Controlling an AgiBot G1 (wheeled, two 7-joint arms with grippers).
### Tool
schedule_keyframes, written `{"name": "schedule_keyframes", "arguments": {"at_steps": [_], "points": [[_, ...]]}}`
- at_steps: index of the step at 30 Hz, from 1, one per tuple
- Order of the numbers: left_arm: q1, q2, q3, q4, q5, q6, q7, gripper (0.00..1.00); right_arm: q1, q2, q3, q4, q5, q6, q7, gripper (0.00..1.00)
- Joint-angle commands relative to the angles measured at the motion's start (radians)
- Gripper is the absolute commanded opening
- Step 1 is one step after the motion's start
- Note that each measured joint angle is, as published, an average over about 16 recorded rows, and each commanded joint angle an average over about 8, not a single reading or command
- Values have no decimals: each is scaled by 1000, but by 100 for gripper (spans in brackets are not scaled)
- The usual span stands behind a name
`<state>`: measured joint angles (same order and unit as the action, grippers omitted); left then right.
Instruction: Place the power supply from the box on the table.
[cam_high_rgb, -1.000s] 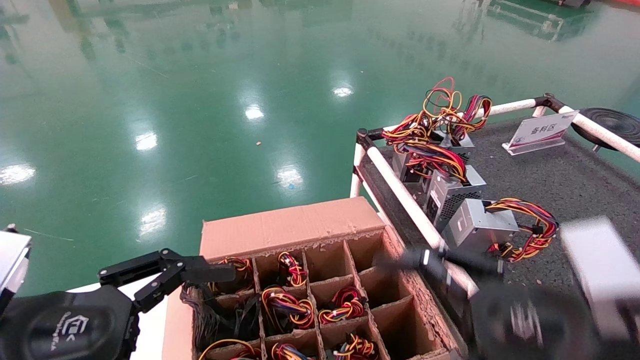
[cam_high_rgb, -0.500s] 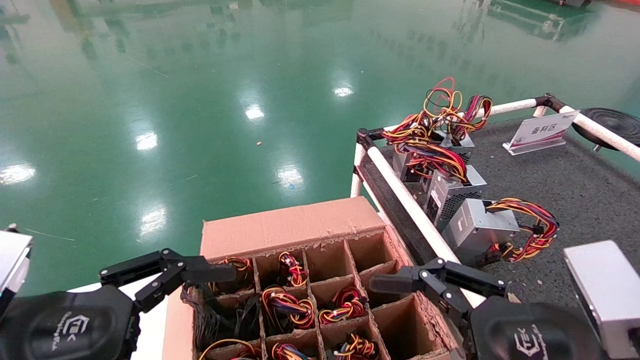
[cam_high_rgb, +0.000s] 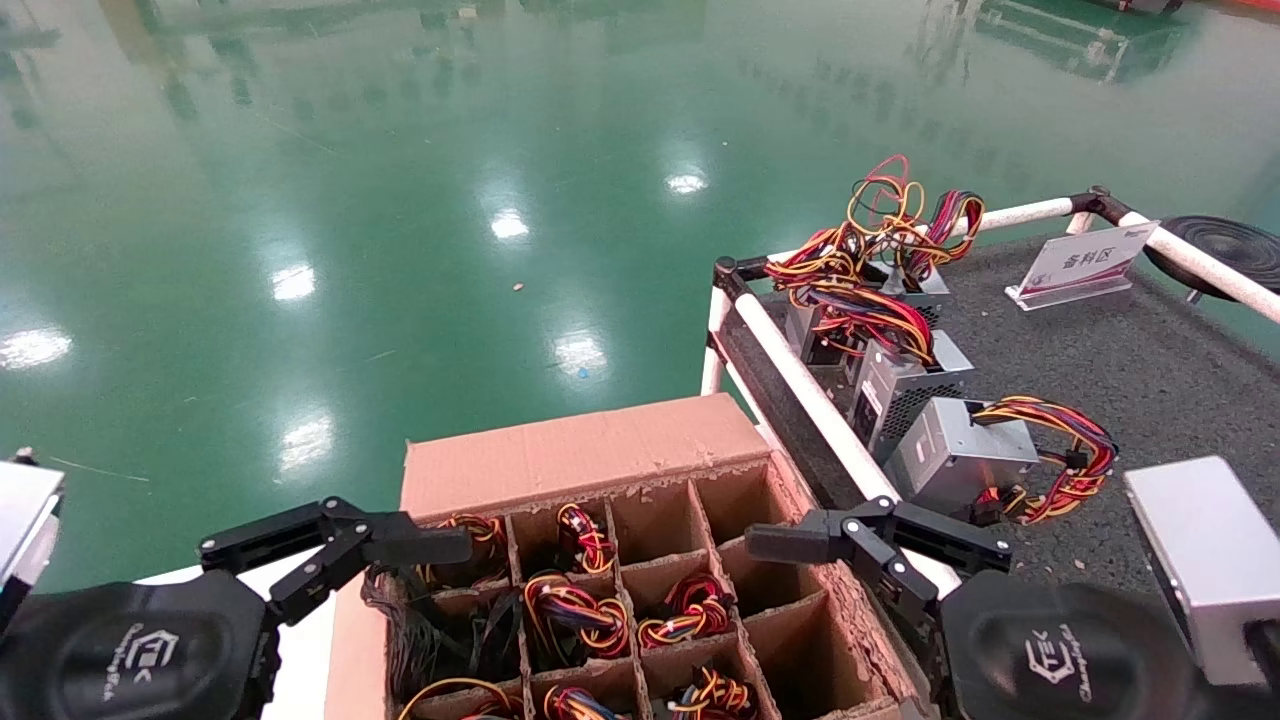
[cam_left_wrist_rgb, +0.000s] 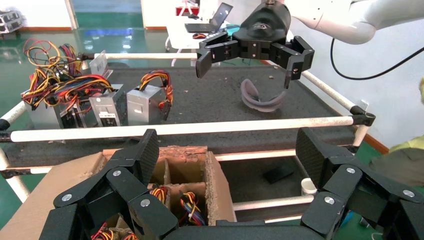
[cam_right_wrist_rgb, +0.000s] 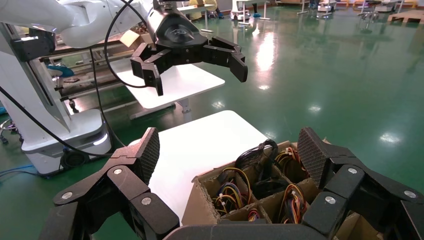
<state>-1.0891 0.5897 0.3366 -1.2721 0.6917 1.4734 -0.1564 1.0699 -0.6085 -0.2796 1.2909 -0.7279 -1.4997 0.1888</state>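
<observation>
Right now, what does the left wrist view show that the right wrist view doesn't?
Only the left wrist view shows the table with power supplies standing on it, plus the open right hand hovering above.

Only the right wrist view shows a white tabletop beside the box and the open left hand.

Both show the box with wire bundles in its cells.

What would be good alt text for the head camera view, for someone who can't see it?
Two open black robot tools hover over a brown cardboard box whose grid cells hold bundles of coloured wires: the left tool at its left edge, the right tool at its right edge. To the right, four silver power supplies with loose wires sit on a dark grey table above a glossy green floor.
</observation>
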Motion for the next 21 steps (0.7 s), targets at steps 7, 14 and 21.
{"name": "schedule_keyframes", "arguments": {"at_steps": [7, 14, 21], "points": [[0, 0, 0, 0, 0, 0, 0, 100, 3, -2, 0, -4, -1, 3, -1, 100], [0, 0, 0, 0, 0, 0, 0, 100, 4, -2, 0, -6, -2, 4, -1, 100], [0, 0, 0, 0, 0, 0, 0, 100, 4, -2, 0, -7, -2, 4, -1, 100]]}}
